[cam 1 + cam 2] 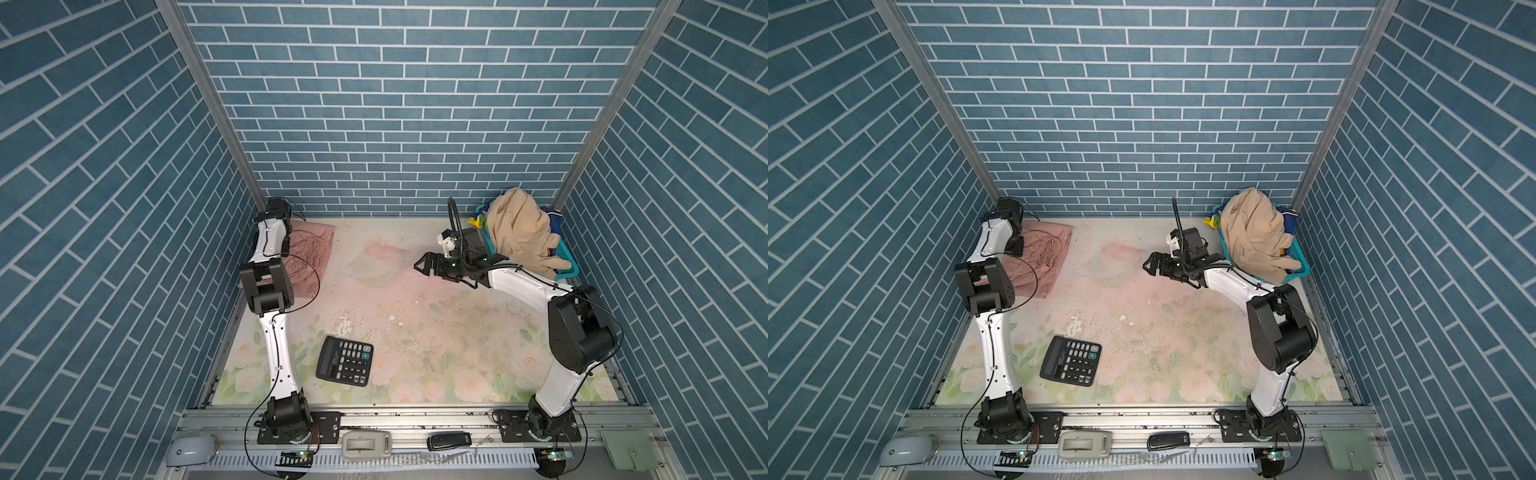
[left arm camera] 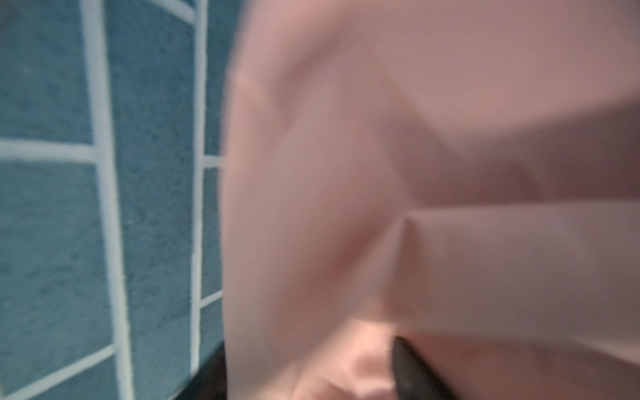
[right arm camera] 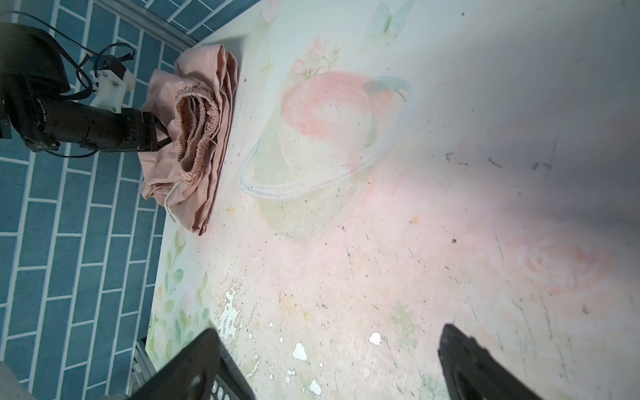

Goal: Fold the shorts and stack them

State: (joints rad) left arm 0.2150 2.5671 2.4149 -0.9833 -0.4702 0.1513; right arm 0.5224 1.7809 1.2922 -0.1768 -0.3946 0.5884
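Salmon-pink shorts lie folded in several layers on the table, well apart from the teal basket, at the far corner across from it. This placement is judged to start the stack while leaving the surface between stack and basket free for folding.

Left gripper rests against the cloth edge on the side away from the basket. Its wrist view is filled with blurred pink fabric, so whether the jaws are apart or pinching cannot be told.

Right gripper hangs just beside the basket, jaws spread wide and empty, judged ready for the next pick.

Beige shorts are heaped unfolded over the basket rim. Rainbow-striped shorts show beneath them inside the basket.
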